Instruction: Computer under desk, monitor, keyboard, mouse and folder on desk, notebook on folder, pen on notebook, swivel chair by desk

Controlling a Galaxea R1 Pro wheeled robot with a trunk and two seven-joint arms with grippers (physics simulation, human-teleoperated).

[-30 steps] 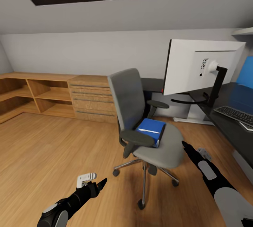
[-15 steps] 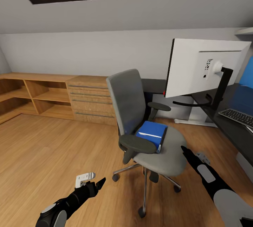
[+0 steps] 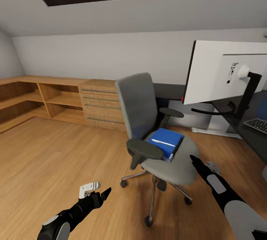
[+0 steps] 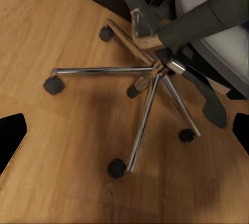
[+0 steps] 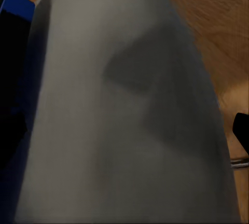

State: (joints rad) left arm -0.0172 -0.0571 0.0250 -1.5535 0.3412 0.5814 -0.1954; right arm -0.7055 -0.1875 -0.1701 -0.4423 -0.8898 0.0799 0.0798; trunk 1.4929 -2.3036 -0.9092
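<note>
- the chair (image 3: pixel 155 128) stands on the wood floor (image 3: pixel 55 158) in mid-room, its grey back toward the far left and its seat toward the right; its chrome star base and casters (image 4: pixel 140 110) show in the left wrist view.
- the folder (image 3: pixel 165 141) lies flat on the seat, toward the back of the seat, between the two black armrests.
- the worktop (image 3: pixel 256 132) runs along the right side, well apart from the near edge of the chair seat; the monitor (image 3: pixel 226 71) stands on it with its light back facing the camera.
- the keyboard (image 3: pixel 256 124) lies on the worktop at the far right edge of the head view, to the right of the monitor stand.
- the left end effector (image 3: pixel 105 194) hangs low over the floor, near and left of the chair base, its fingers spread and holding nothing.
- the right end effector (image 3: pixel 194 160) points at the seat's near right edge, just beside the cushion (image 5: pixel 124 110); cannot tell whether its fingers are spread or pressed together.
- oak shelves (image 3: pixel 48 99) and a drawer unit line the far left wall.
</note>
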